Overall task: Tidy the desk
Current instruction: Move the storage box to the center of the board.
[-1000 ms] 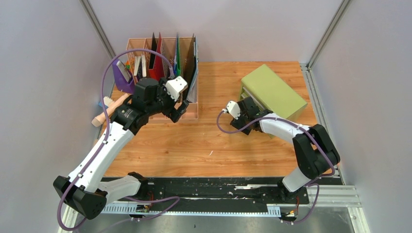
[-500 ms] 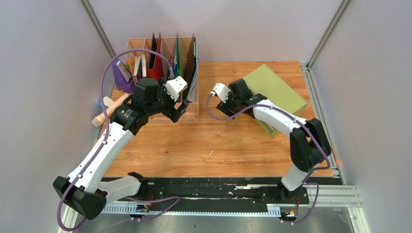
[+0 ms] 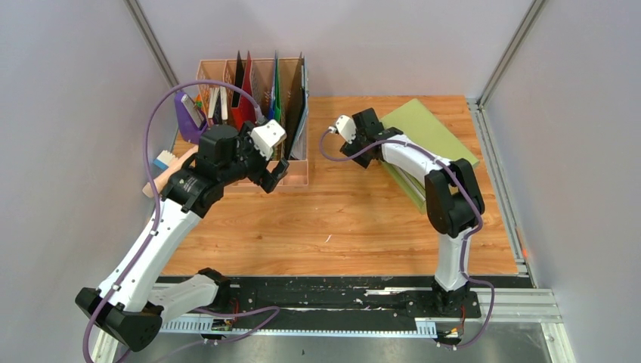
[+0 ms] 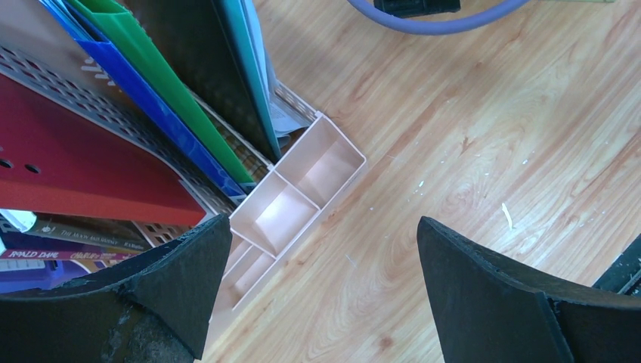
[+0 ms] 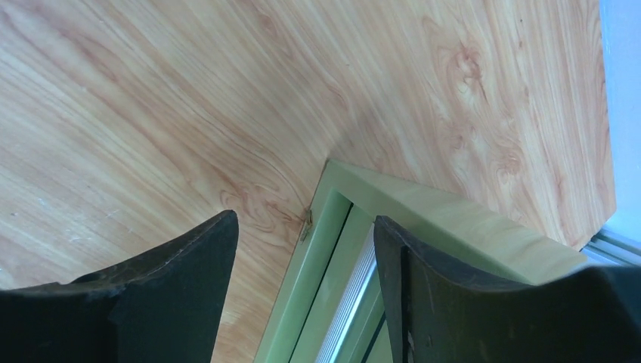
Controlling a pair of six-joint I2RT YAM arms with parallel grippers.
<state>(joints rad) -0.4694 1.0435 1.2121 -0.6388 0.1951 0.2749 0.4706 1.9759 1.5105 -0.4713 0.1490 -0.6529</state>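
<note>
The desk (image 3: 340, 219) is a light wood-grain top. My left gripper (image 3: 277, 172) hangs open over the front tray (image 4: 302, 197) of a pink file organizer (image 3: 257, 98). Nothing lies between its fingers; in the left wrist view the left gripper (image 4: 321, 227) frames bare wood and the tray's edge. My right gripper (image 3: 376, 136) stands open at the far-left corner of the green drawer cabinet (image 3: 435, 136). In the right wrist view the right gripper (image 5: 304, 219) straddles the cabinet's (image 5: 423, 208) front frame edge, with a gap on the left side.
The organizer holds upright folders, among them a red one (image 4: 75, 159) and a green one (image 4: 151, 68). A purple object (image 3: 189, 117) and a pale pink item (image 3: 170, 174) lie at the desk's left edge. A black rail (image 3: 340, 291) runs along the front; walls close in on both sides.
My right gripper has travelled back and left along the cabinet's front to its corner, its arm now stretched over the cabinet. The left arm shifted slightly left.
</note>
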